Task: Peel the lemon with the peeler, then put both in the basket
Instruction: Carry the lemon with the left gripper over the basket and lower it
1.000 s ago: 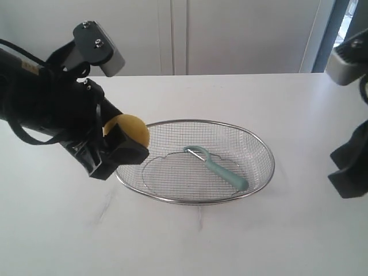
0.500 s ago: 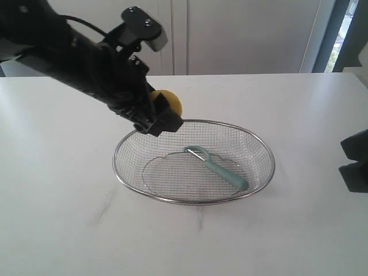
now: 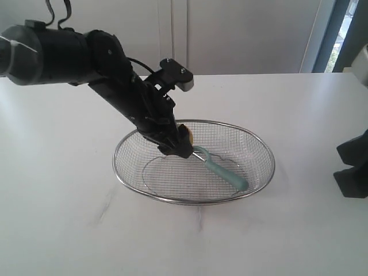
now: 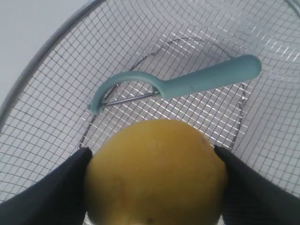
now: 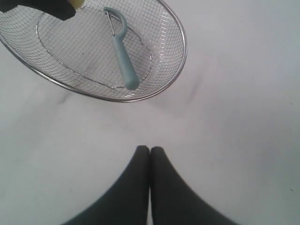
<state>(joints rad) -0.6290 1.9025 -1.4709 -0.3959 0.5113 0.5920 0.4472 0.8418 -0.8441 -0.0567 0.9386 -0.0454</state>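
My left gripper [image 3: 179, 144] reaches down into the wire-mesh basket [image 3: 261, 141] and is shut on the yellow lemon [image 4: 154, 173], one black finger on each side. From the exterior view only a sliver of the lemon [image 3: 188, 137] shows behind the fingers. The teal peeler [image 3: 221, 168] lies on the basket floor, its blade head close to the lemon; in the left wrist view the peeler [image 4: 197, 84] lies just beyond the fruit. My right gripper [image 5: 150, 149] is shut with nothing in it, over bare table right of the basket [image 5: 180, 28].
The basket stands mid-table on a white tabletop [image 3: 276, 230]. The right arm's dark body [image 3: 352, 167] sits at the right edge of the exterior view. A pale wall and cabinet doors stand behind the table.
The left arm has swung the lemon from left of the basket, over its rim and down inside, close to the peeler's head. The right arm has barely moved.
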